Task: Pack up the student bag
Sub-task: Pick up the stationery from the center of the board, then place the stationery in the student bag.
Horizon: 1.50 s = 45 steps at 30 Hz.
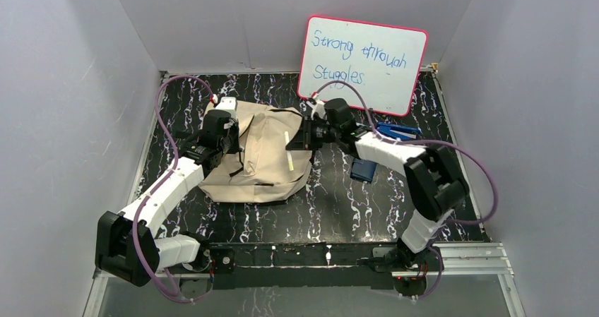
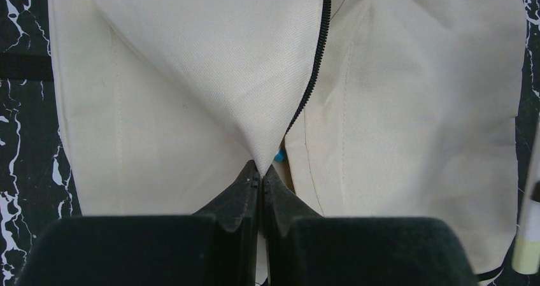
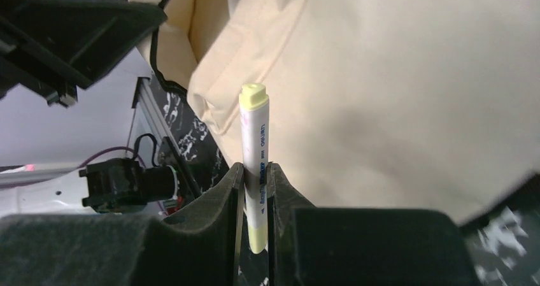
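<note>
**A:** What has the left end effector (image 2: 261, 171) got?

**B:** Its jaws are pressed together on a pinch of cream cloth. That is the pointed corner of a fold in the student bag (image 1: 265, 158), drawn to a peak right at the tips. A dark zipper (image 2: 312, 76) runs away from the tips along one edge of the fold.

**A:** And the right end effector (image 3: 256, 171)?

**B:** Narrow, clamped on a pale yellow highlighter (image 3: 253, 139). The pen lies across the fingers, its capped end sticking out past the tips. The bag's cloth is just beyond the cap, but I cannot tell whether they touch.

**A:** So where is the bag?

**B:** Between the two end effectors, slumped on the black marbled surface (image 1: 339, 204). The left one is at one side of it and the right one at the other.

**A:** Anything further out?

**B:** A blue flat thing (image 1: 362, 169) lies on the surface behind the right end effector, beside its arm. Beyond that a pink-framed whiteboard (image 1: 364, 63) leans on the back wall, handwritten "Strong through Struggles".
</note>
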{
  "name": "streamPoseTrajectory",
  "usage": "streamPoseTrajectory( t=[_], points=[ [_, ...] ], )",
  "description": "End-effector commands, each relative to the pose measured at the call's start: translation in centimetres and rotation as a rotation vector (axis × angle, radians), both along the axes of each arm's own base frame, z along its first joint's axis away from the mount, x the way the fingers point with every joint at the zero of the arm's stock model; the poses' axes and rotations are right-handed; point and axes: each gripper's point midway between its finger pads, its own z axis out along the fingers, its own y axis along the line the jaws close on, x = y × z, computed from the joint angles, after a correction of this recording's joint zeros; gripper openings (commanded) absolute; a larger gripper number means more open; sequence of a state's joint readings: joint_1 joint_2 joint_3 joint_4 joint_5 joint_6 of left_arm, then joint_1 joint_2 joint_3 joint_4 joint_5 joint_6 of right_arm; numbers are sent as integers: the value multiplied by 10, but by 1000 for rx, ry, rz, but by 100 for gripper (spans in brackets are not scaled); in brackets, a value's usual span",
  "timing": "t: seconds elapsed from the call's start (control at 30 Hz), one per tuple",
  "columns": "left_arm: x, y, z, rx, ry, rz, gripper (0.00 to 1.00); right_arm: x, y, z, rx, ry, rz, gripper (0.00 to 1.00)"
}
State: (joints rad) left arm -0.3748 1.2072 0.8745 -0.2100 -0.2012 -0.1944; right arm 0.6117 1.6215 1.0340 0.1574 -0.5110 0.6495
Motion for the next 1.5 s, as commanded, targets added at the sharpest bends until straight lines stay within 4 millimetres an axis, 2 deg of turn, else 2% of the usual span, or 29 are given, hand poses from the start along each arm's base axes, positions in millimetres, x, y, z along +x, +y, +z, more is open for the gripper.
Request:
streamPoseTrajectory(
  t=[0.0,0.1,0.33,0.57,0.93,1.27,1.47],
  points=[
    [5,-2,19,-22,-45,-1,0,8,50,23,117,-15,119,0],
    [5,-1,18,-20,-41,2,0,13,70,20,153,-1,142,0],
    [5,0,19,-19,-48,8,0,30,98,3,214,88,125,0],
    [5,0,22,-24,-56,10,0,37,123,3,263,123,144,0],
    [5,3,27,-25,-70,13,0,53,139,-11,294,210,65,0],
    [4,6,30,-24,-80,22,0,72,154,-12,354,264,22,0],
    [5,5,29,-26,-77,18,0,82,161,-5,378,260,5,0]
  ],
)
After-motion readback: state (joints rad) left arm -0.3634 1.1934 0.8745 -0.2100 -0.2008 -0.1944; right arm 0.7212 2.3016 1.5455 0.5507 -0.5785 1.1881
